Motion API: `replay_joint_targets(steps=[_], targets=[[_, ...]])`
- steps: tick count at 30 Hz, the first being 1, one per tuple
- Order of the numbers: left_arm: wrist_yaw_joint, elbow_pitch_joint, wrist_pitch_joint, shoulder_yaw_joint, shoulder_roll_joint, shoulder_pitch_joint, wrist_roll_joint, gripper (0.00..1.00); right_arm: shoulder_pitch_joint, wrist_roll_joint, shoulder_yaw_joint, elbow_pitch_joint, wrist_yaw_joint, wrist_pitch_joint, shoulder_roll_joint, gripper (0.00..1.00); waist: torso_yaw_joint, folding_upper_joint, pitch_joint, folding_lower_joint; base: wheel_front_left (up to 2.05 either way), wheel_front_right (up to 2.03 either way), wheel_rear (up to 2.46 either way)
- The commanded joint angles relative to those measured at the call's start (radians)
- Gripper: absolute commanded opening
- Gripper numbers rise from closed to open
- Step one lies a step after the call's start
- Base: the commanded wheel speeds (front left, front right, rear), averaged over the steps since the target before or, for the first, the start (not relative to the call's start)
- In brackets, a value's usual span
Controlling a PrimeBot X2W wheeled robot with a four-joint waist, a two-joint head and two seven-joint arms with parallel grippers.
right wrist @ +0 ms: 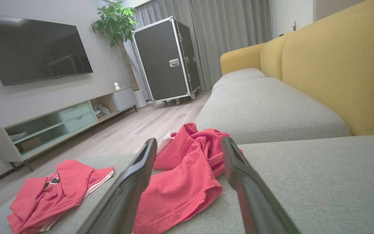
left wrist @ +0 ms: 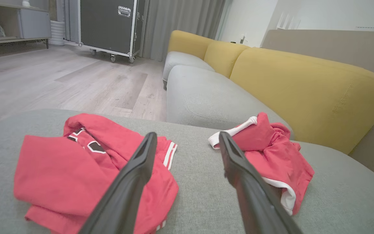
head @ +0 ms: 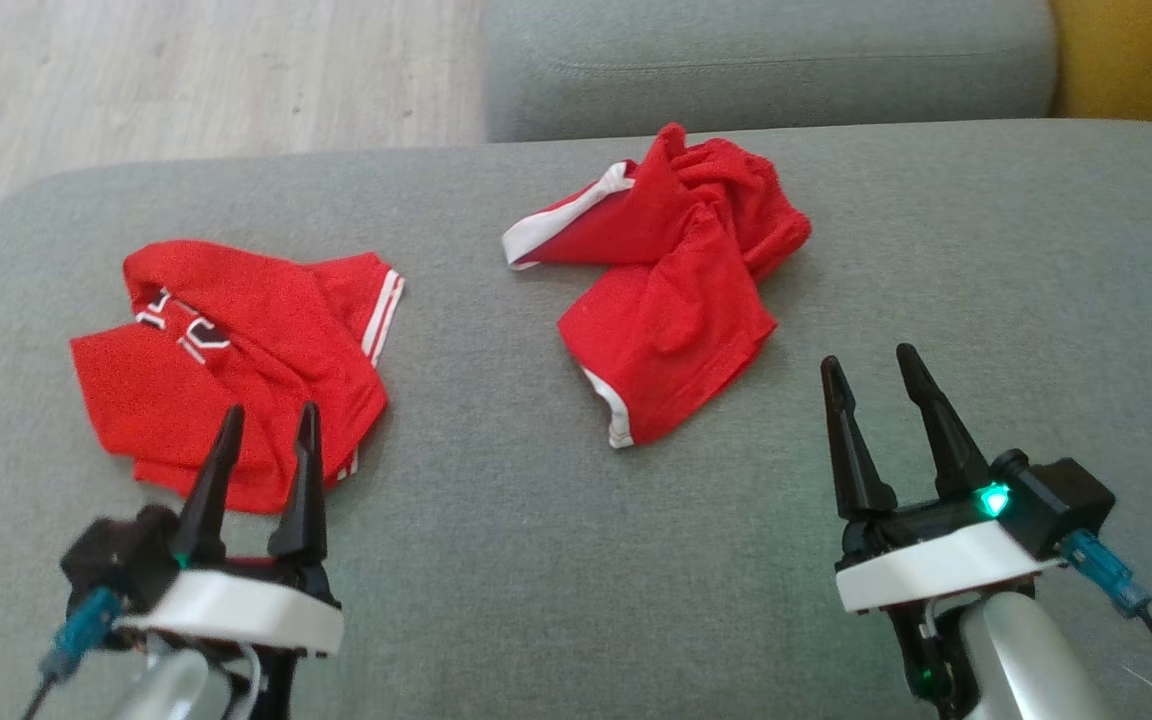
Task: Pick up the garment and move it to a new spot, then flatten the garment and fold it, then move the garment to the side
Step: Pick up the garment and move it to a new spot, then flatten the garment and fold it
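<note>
Grey sofa seat (head: 556, 570) beside wood floor (head: 186, 80) bears a shirt (head: 246, 365) and, perhaps, shorts (head: 671, 320).

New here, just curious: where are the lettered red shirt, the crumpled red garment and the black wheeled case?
Lettered red shirt (head: 266, 345), head view, its plain red middle.
Crumpled red garment (head: 671, 315), head view, its lower panel.
Black wheeled case (right wrist: 161, 65), right wrist view, its front panel.

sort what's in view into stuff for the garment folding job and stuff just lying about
For the job: crumpled red garment with white trim; red shirt with lettering; left gripper; right gripper; grey cushion under the garments.
Just lying about: flight case; TV; plant; TV cabinet; yellow backrest.
</note>
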Motion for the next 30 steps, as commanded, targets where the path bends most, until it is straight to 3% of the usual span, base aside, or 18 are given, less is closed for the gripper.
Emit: replay_joint_targets(steps=[1,8,13,24,30], targets=[[-0.005,-0.030,-0.011,0.059,0.017,-0.039,0.014,1.00,-0.020,-0.007,0.019,-0.030,-0.001,-0.006,-0.003,1.00,0.006,-0.0001,0.005,0.0000,0.00,0.00,0.00],[-0.094,-0.003,-0.011,0.171,-0.094,0.000,0.125,1.00,-0.061,-0.052,0.009,-0.023,-0.001,-0.006,-0.003,1.00,0.046,-0.0001,0.034,0.0000,0.00,0.00,0.00],[-0.149,0.036,-0.011,0.206,-0.152,-0.011,0.176,1.00,-0.174,-0.106,0.024,0.037,-0.001,-0.006,-0.003,1.00,0.087,-0.0001,0.071,0.0000,0.00,0.00,0.00],[-0.246,0.127,-0.011,0.225,-0.267,-0.055,0.251,1.00,-0.555,-0.128,-0.084,0.486,-0.001,0.197,-0.003,1.00,0.215,-0.0001,0.131,0.0000,0.00,0.00,0.00],[-0.276,0.167,-0.011,0.232,-0.310,-0.067,0.275,1.00,-0.709,-0.193,-0.169,0.668,-0.001,0.238,-0.009,1.00,0.273,-0.0001,0.151,0.0000,0.00,0.00,0.00]])
